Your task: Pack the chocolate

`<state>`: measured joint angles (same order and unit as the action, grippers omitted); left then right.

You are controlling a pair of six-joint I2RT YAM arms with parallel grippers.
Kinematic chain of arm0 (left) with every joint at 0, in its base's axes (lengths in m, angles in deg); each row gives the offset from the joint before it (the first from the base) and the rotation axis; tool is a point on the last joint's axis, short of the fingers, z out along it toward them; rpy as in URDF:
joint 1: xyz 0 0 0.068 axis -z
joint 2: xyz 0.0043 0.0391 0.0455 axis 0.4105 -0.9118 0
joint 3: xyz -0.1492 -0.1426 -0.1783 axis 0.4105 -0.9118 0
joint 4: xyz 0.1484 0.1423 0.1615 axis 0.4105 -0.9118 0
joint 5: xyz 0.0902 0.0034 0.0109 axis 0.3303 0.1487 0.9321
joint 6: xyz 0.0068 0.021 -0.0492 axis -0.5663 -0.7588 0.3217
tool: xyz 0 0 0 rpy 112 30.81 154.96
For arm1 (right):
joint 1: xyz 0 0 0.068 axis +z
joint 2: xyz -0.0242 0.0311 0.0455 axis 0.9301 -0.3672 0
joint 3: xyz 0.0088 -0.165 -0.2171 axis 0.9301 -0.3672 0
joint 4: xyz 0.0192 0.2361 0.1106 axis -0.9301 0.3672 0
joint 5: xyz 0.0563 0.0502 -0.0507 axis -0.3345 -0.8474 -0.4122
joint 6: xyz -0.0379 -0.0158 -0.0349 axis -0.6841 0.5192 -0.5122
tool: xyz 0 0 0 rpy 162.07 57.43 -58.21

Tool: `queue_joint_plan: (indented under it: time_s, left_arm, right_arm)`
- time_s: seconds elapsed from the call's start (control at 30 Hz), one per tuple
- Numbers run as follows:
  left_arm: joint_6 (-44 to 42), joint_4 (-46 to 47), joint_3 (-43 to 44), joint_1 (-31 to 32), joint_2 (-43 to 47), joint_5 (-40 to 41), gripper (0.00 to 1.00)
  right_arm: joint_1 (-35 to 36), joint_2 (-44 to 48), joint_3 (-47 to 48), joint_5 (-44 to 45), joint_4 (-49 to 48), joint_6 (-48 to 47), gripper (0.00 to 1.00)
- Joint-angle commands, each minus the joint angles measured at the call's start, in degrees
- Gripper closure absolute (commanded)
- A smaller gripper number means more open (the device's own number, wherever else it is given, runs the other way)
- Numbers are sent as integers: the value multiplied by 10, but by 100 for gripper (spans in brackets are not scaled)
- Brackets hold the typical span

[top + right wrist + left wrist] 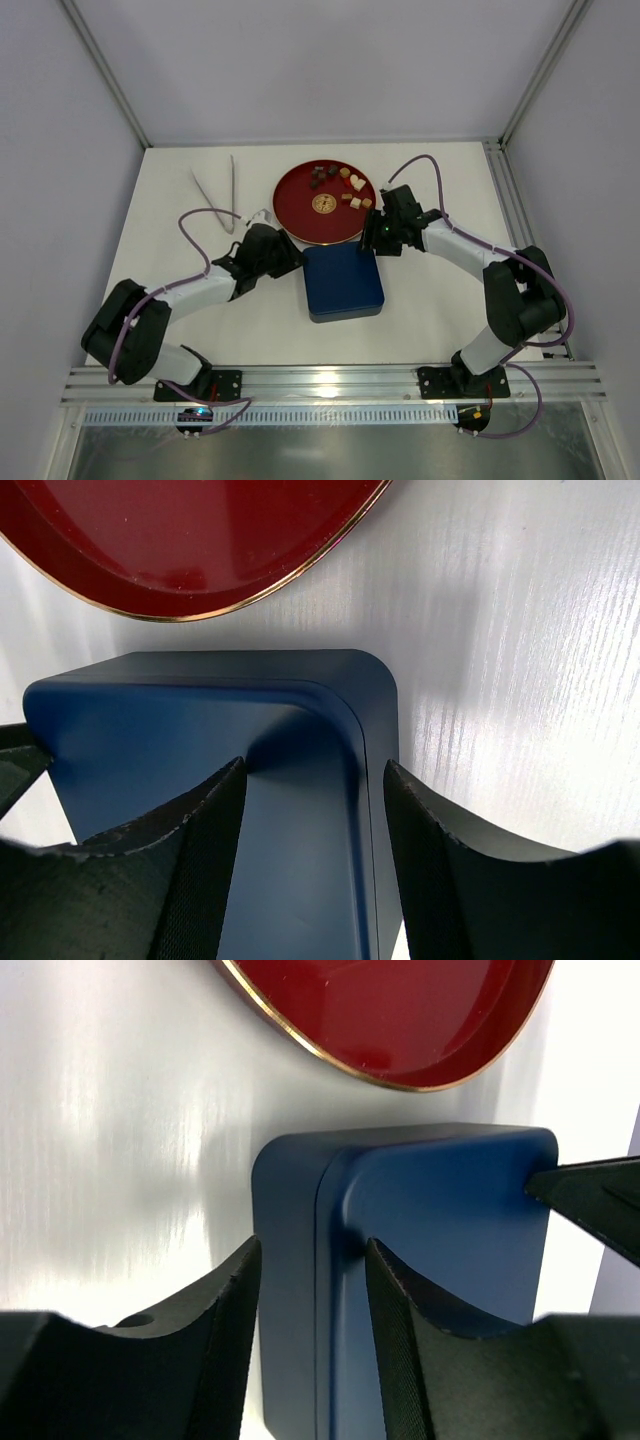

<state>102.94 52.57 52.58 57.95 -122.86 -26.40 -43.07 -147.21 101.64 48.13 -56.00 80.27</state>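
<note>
Chocolate lies in a loose scatter on the far right part of the red plate. The dark pieces are toward the left of the group, the cream and tan ones toward the right. None of it is in my fingers. The plate sits at the middle of the white table, with a gold mark at its centre. Its near rim is just beyond the navy blue lid, and my wrist cameras show a thin strip of table between the two.

My left gripper is at the lid's far left corner. Its fingers are spread partway, one outside the lid's wall over the table and the other over the lid's flat top, so the left edge runs between them. The outer finger looks close against the wall (I cannot tell whether either pad actually presses on it).

My right gripper mirrors this at the far right corner. It is spread about as wide, with one finger over the top, one outside the right wall, and the rounded edge between them. Here too I cannot tell whether anything is touching. Each wrist camera catches a dark tip of the other gripper at the opposite corner.

Pale tongs lie on the table well to the left of the plate, apart from both arms.
</note>
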Motion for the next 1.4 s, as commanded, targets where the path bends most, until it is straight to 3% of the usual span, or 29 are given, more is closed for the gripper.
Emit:
queue_joint_plan:
  time_s: [0.0,0.9,0.97,1.1,1.37]
  left_arm:
    - [-35,-47,17,-5,-35,25,56]
    - [-21,-27,-63,-5,-104,12,87]
    - [-25,-27,-63,-5,-99,8,83]
    - [-46,-51,-35,-7,-63,7,61]
    - [-126,-157,109,-30,-10,-44,41]
  right_arm:
    - [3,5,-1,7,5,-12,41]
    - [4,17,-79,-6,-55,9,42]
    - [4,19,-79,-5,-56,8,42]
    - [4,27,-60,6,-40,3,38]
    - [-32,68,-12,3,-21,-12,25]
